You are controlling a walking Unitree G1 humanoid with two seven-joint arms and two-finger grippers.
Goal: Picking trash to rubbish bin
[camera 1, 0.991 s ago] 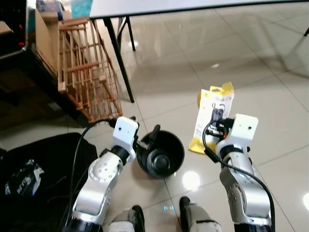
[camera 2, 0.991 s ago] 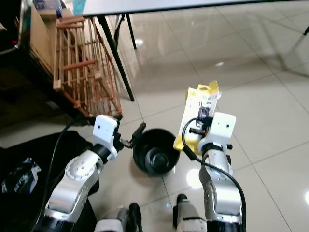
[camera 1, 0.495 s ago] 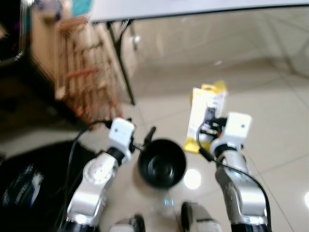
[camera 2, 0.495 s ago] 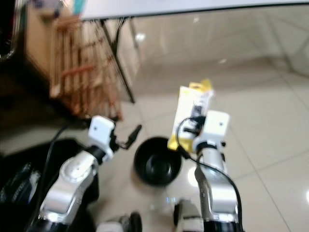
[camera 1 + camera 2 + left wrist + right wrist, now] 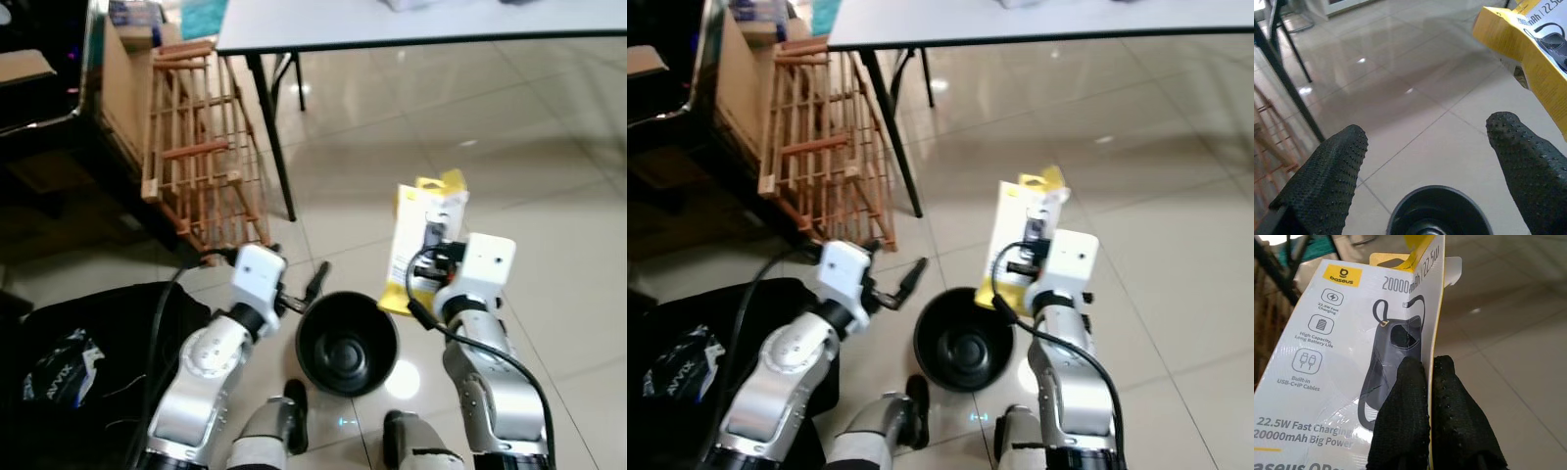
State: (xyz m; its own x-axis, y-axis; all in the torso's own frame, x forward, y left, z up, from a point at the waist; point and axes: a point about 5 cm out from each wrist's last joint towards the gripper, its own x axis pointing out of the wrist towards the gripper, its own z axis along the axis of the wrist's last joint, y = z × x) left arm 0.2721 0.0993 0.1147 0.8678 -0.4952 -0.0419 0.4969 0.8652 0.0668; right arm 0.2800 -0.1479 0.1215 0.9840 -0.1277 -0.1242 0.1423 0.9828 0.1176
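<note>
Glossy beige floor tiles fill most of what we see, with a white desk on black legs at the far side and a wooden slatted rack leaning beside cardboard boxes to the left. We note a black bag on the floor at the lower left, with a crumpled wrapper lying on it.

Right gripper: fingers clenched on a white and yellow power bank package, pinching its edge; the package is held upright in the air, above the floor and just to the right of the bin. The wrist view reads "baseus", "20000mAh" and "22.5W Fast Charging" on its face.

Black round rubbish bin: standing on the floor between the two arms, directly before the robot's feet, mouth up.

Left gripper: fingers spread wide apart, holding nothing, raised near the left rim of the bin. In its wrist view we see the bin's rim between the two fingers and a yellow corner of the package beyond.
</note>
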